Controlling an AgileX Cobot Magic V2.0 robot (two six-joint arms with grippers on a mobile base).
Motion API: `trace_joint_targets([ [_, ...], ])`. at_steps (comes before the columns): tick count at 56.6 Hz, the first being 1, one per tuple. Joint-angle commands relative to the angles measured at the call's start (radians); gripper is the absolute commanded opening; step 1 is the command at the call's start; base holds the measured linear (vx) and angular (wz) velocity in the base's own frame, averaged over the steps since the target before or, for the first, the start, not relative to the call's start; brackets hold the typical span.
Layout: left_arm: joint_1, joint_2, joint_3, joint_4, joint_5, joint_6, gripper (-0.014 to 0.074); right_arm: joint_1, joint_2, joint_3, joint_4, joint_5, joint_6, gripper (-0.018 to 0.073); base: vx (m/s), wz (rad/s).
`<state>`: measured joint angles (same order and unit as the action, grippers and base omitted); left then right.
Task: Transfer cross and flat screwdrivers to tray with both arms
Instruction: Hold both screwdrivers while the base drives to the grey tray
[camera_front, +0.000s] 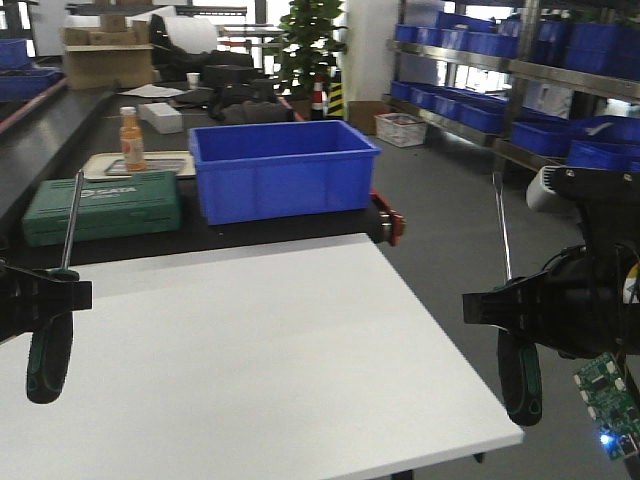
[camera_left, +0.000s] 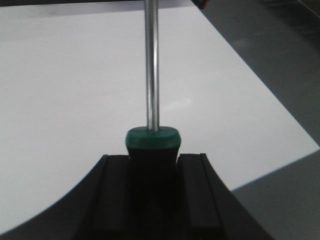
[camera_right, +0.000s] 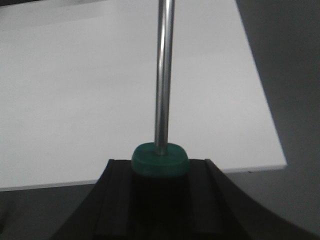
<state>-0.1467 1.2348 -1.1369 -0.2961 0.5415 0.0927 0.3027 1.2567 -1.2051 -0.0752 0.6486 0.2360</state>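
Each arm holds one screwdriver upright above the white table (camera_front: 270, 350). In the front view my left gripper (camera_front: 55, 295) is shut on the dark green and black handle of the left screwdriver (camera_front: 47, 362), whose steel shaft points up. My right gripper (camera_front: 512, 308), off the table's right edge, is shut on the handle of the right screwdriver (camera_front: 520, 378). In the left wrist view the green collar of that screwdriver (camera_left: 151, 140) sits clamped in the left gripper (camera_left: 152, 165). The right wrist view shows the other screwdriver (camera_right: 160, 160) in the right gripper (camera_right: 160, 174) over the table's near right corner. The tray is on the dark bench.
Behind the white table a deep blue bin (camera_front: 285, 180) stands on a dark bench, with a green tool case (camera_front: 100, 207) to its left. A small beige tray (camera_front: 105, 168) holds an orange bottle (camera_front: 131, 138). Shelves of blue bins (camera_front: 560, 60) line the right wall.
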Motion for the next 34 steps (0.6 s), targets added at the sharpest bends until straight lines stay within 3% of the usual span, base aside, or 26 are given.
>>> trace_joint_targets([
  [1,-0.005,-0.028,-0.035,-0.021,-0.080,-0.002,-0.0001,-0.005,-0.030,-0.035,-0.012,-0.081,-0.005,-0.0008,-0.19,-0.69],
  [34,-0.005,-0.028,-0.035,-0.021,-0.080,-0.002,-0.0001,-0.005,-0.030,-0.035,-0.012,-0.084,-0.005,-0.0008,-0.14,-0.76],
])
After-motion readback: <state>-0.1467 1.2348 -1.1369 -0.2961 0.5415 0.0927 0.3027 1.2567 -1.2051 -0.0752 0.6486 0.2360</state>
